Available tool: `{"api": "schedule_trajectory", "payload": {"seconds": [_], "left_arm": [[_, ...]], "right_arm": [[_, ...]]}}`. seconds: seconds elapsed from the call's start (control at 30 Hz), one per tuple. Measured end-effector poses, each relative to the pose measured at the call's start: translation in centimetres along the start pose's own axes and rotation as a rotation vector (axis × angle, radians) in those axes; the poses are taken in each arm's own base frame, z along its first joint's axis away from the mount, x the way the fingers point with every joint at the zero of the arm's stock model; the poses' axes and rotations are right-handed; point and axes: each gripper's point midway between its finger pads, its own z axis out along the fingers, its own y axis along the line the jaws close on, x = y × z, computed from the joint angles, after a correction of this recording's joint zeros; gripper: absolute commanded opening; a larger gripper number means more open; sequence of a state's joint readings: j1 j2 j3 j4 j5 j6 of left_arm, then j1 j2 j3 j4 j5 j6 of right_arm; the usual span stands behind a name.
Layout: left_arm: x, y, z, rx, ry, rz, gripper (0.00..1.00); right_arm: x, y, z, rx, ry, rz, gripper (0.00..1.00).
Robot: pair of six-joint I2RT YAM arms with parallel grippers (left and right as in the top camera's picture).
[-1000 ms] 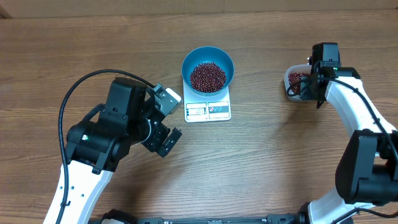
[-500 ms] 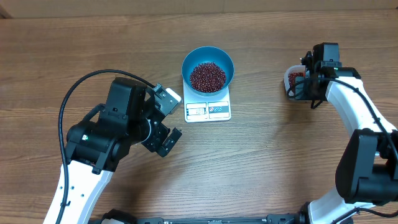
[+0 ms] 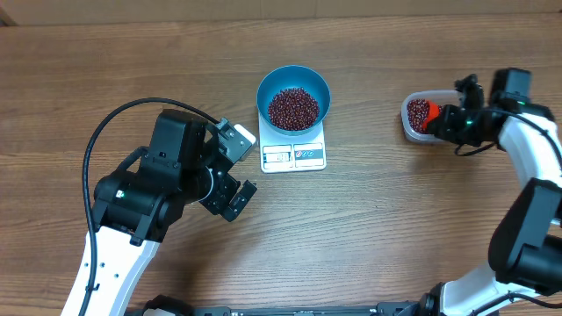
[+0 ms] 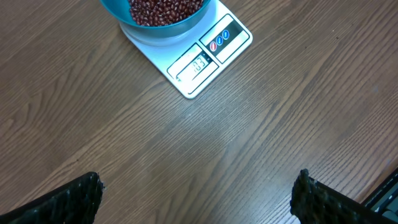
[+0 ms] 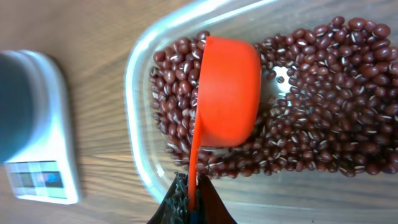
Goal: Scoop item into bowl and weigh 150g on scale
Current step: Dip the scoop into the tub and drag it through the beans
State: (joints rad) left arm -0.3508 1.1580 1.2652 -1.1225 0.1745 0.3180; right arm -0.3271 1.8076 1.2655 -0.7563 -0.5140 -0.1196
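The blue bowl (image 3: 293,81) stands on the white scale (image 3: 294,157), and a heap of red-brown beans (image 3: 292,108) lies in it. More beans (image 5: 323,112) fill a clear tub (image 3: 413,136) at the right. My right gripper (image 5: 191,202) is shut on the thin handle of an orange scoop (image 5: 227,93), whose cup lies tipped on its side among the tub's beans. In the overhead view the right gripper (image 3: 442,123) sits at the tub's right side. My left gripper (image 3: 241,168) hangs open over bare wood left of the scale (image 4: 205,59), with nothing between its fingers (image 4: 68,202).
The clear tub's rim (image 5: 134,93) lies between the scoop and the scale (image 5: 43,155). A black cable (image 3: 114,123) loops over the left arm. Wooden table all round; its far edge runs along the top of the overhead view.
The right arm has turned, so the orange scoop now shows in the beans. The left arm, bowl and scale have not moved.
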Motion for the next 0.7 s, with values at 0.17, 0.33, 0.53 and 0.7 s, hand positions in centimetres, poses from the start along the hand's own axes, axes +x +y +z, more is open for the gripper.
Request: {"api": "schedule_trajectory", "payload": {"seconds": [0.17, 0.33, 0.53, 0.7], "left_arm": [[0.0, 0.0, 0.0, 0.0, 0.0, 0.0, 1.0], [0.0, 0.0, 0.0, 0.0, 0.0, 0.0, 1.0], [0.0, 0.0, 0.0, 0.0, 0.0, 0.0, 1.0], [0.0, 0.0, 0.0, 0.0, 0.0, 0.0, 1.0]], "right_arm": [[-0.5, -0.1, -1.3, -0.112, -0.037, 0.07, 0.04], [0.0, 0.5, -1.5, -0.155, -0.02, 0.095, 0.04], [0.1, 0.6, -1.6, -0.161, -0.016, 0.099, 0.04], [0.0, 0.2, -1.7, -0.153, -0.022, 0.105, 0.04]]}}
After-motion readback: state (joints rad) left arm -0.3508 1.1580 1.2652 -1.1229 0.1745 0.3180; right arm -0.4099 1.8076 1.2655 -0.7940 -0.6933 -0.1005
